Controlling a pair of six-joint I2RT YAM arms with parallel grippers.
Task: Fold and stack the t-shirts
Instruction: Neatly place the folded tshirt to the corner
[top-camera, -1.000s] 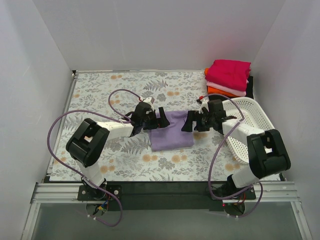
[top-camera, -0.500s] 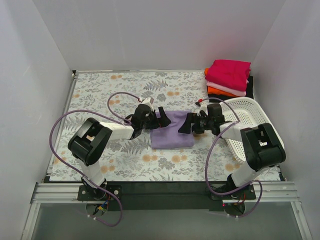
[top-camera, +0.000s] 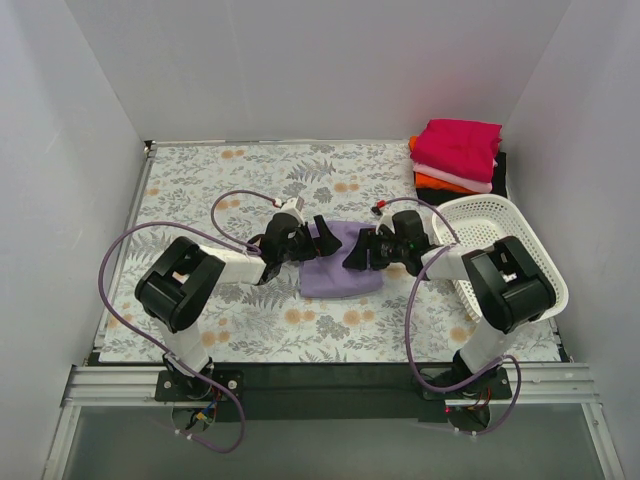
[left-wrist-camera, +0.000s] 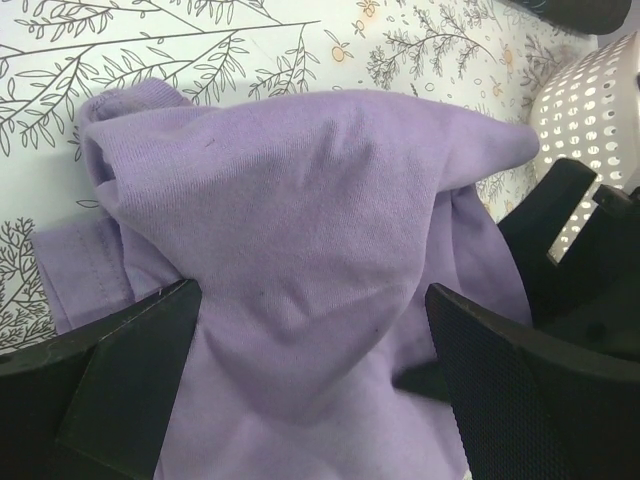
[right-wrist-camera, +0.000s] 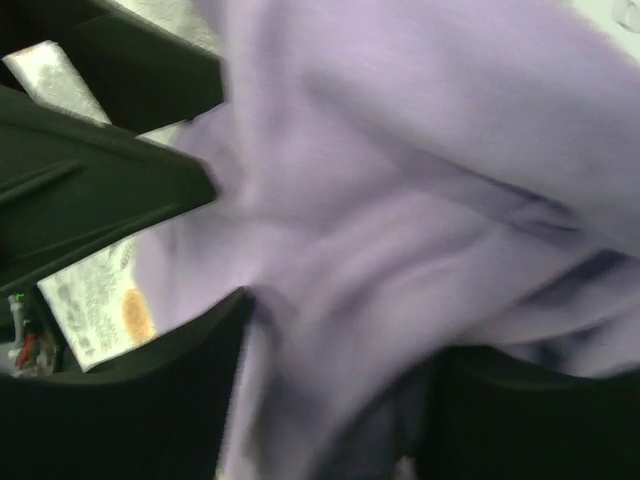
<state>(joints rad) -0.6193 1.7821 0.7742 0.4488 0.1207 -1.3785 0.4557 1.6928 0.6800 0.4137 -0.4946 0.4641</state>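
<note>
Lavender t-shirt (top-camera: 342, 270) lies bunched on the floral table (top-camera: 200, 180), between 2 grippers. Left gripper (top-camera: 320, 238) straddles one edge, fingers wide apart. Right gripper (top-camera: 356, 254) covers the opposite edge; blur hides whether it grips. Each should pinch every layer before lifting evenly.

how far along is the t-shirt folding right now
Done: a folded stack sits at the far right corner, with the magenta t-shirt on top and the pale pink t-shirt and orange t-shirt beneath.
In hand: the lavender t-shirt lies bunched mid-table. The left gripper is open astride one side and the right gripper is at the other, its grip too blurred to judge.
Left: finishing that fold and adding it to the stack.
</note>
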